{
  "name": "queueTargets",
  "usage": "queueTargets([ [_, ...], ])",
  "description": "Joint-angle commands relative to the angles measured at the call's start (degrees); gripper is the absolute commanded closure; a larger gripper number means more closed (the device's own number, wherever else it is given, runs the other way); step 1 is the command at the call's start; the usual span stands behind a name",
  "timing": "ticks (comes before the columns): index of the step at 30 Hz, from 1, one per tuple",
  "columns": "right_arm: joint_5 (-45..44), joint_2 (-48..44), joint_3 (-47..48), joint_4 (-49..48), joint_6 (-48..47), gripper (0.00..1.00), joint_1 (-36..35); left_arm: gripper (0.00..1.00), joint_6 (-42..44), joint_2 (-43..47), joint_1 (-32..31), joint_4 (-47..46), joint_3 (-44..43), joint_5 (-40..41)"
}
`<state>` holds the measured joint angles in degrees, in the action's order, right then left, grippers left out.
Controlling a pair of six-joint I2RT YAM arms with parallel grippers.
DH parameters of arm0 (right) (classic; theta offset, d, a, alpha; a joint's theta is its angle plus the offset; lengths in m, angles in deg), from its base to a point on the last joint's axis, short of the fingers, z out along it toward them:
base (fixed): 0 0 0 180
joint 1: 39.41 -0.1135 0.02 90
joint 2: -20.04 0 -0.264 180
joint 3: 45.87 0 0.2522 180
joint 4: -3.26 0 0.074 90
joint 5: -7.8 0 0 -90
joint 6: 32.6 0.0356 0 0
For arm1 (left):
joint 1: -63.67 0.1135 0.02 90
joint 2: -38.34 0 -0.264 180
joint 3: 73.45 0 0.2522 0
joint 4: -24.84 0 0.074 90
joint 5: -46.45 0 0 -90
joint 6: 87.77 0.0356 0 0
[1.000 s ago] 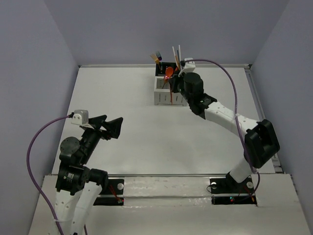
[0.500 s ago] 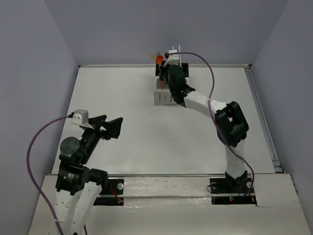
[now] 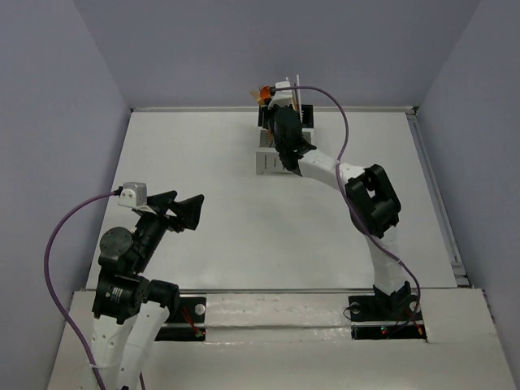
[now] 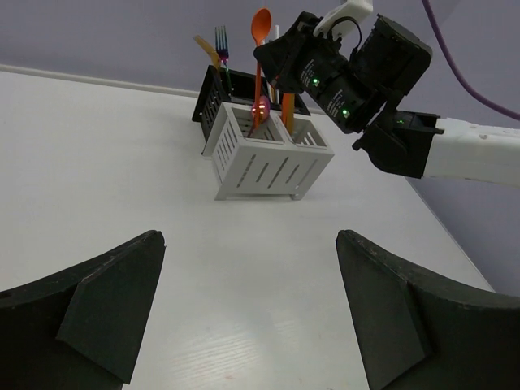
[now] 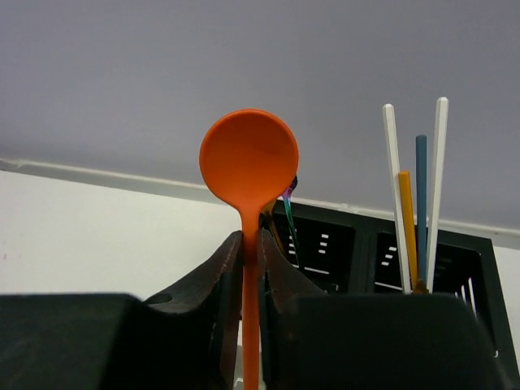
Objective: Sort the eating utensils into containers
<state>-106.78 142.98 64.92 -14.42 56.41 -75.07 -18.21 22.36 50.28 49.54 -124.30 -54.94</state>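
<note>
From above, the right end effector [image 3: 275, 104] hangs over the white-and-black four-compartment caddy [image 3: 266, 162] at the far edge of the tabletop [image 3: 203, 162]. The left end effector [image 3: 188, 200] stands open. Left wrist: a round-bowled orange spoon [image 4: 261, 24] is upright above the caddy. Right wrist: the fingers [image 5: 219, 272] clamp its handle.

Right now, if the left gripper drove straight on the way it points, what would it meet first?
Probably the white slotted caddy, dead ahead of the open left gripper, with only bare table between. If the gripper pitches down, it would touch the table first; depth is unclear.
</note>
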Motion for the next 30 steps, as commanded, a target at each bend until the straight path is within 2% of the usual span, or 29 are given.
queueTargets([
  [1, -1.0, 0.6, 1.0, -5.4, -0.8, 0.63, -0.3, 0.01, 0.8, 0.4, 0.2, -2.9, 0.4, 0.2],
  [3, -0.1, -1.3, -0.9, -6.0, -0.5, 0.48, -0.3, 0.01, 0.8, 0.3, 0.2, -2.9, 0.5, 0.2],
  [4, 0.9, -2.3, -1.8, -7.2, -0.3, 0.44, -0.3, 0.01, 0.8, 0.3, 0.2, -2.9, 0.5, 0.1],
  [9, 2.8, -10.2, -8.1, -9.8, 0.7, 0.37, -0.8, 0.01, 0.8, 1.1, 0.2, -2.9, 0.4, -0.2],
  [15, 4.8, -23.8, -18.3, -12.7, 0.9, 0.37, -1.4, 0.01, 0.9, 2.6, 0.2, -3.5, 0.6, -0.1],
  [20, 3.5, -34.1, -26.9, -6.1, 5.1, 0.38, -2.0, 0.01, 1.1, 2.3, 0.2, -3.4, 0.4, 0.2],
  [21, 3.6, -36.3, -28.3, -4.4, 6.3, 0.4, -2.0, 0.01, 1.1, 2.3, 0.7, -3.4, 0.4, 0.3],
  [23, 5.0, -43.0, -30.8, 1.7, 10.2, 0.58, -2.6, 0.01, 1.1, 2.5, 0.7, -3.4, 0.4, 0.6],
  [24, 5.3, -45.3, -33.4, 3.9, 11.5, 0.7, -2.6, 0.01, 1.0, 2.5, 0.7, -3.4, 0.3, 1.0],
  [25, 5.8, -49.9, -34.6, 5.8, 14.0, 0.93, -2.6, 0.01, 1.3, 2.4, 0.7, -3.5, 0.3, 1.0],
  [27, 7.7, -56.6, -37.8, 12.9, 16.6, 0.93, -2.6, 0.01, 1.3, 2.4, 0.7, -3.6, 0.2, 1.1],
  [28, 7.7, -56.7, -38.7, 12.9, 17.0, 0.93, -2.6, 0.01, 1.4, 2.4, 0.7, -3.6, 0.2, 1.2],
  [30, 8.8, -64.0, -40.6, 16.8, 17.4, 0.93, -2.6, 0.01, 1.4, 2.5, 0.7, -4.0, 0.1, 1.3],
])
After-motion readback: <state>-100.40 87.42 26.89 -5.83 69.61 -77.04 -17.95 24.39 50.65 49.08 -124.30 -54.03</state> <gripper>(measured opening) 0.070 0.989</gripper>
